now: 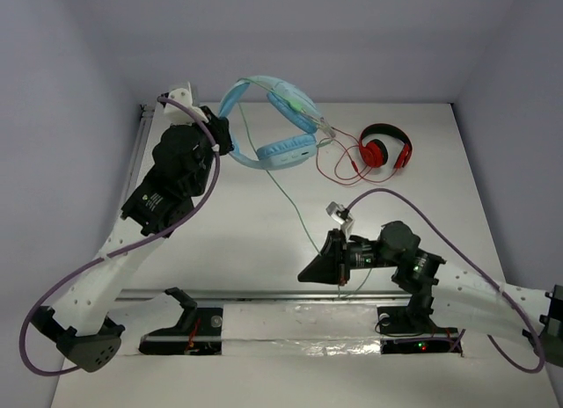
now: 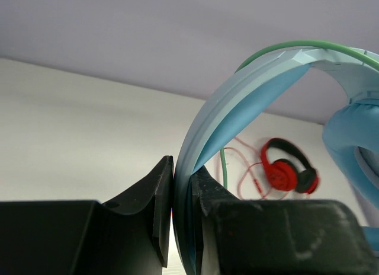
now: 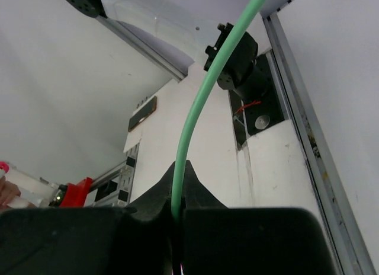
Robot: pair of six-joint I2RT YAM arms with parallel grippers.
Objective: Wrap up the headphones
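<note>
The light blue headphones point(image 1: 274, 118) are held up off the table at the back, one padded cup point(image 1: 287, 150) hanging low. My left gripper point(image 1: 223, 135) is shut on the blue headband point(image 2: 237, 91), which is pinched between the jaws in the left wrist view, where the gripper point(image 2: 182, 168) fills the lower frame. The thin green cable point(image 1: 287, 197) runs from the headphones down across the table to my right gripper point(image 1: 312, 269). In the right wrist view the right gripper point(image 3: 179, 168) is shut on the green cable point(image 3: 204, 97). More green cable lies along the headband point(image 2: 284, 47).
Smaller red-and-black headphones point(image 1: 384, 149) with a looped red cable point(image 1: 339, 166) lie on the table at the back right, close to the blue cup; they also show in the left wrist view point(image 2: 287, 171). A metal rail point(image 1: 264, 295) crosses the near edge.
</note>
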